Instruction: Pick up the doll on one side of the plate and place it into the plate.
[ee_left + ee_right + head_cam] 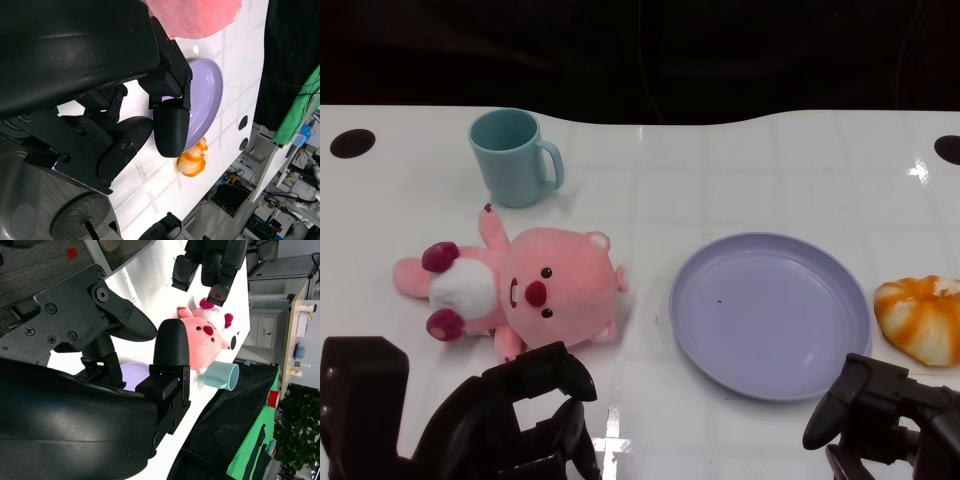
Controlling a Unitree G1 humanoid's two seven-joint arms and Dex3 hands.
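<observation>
The left hand [520,410] is empty, its fingers [560,370] nearly closed, just short of the doll [520,290], which lies lengthwise across them on the tabletop [720,170]. The right hand [880,405], seemingly empty too, sits nearer the plate [770,315], which lies beyond the doll's head end.

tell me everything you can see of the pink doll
The pink doll is a plush bear, soft and fuzzy by its look, with a white belly, dark red paw pads, a red nose and small black eyes. It lies on its back on the white table, head toward the purple plate but apart from it, below the teal mug. The left hand hovers just near it; contact is unclear.
</observation>
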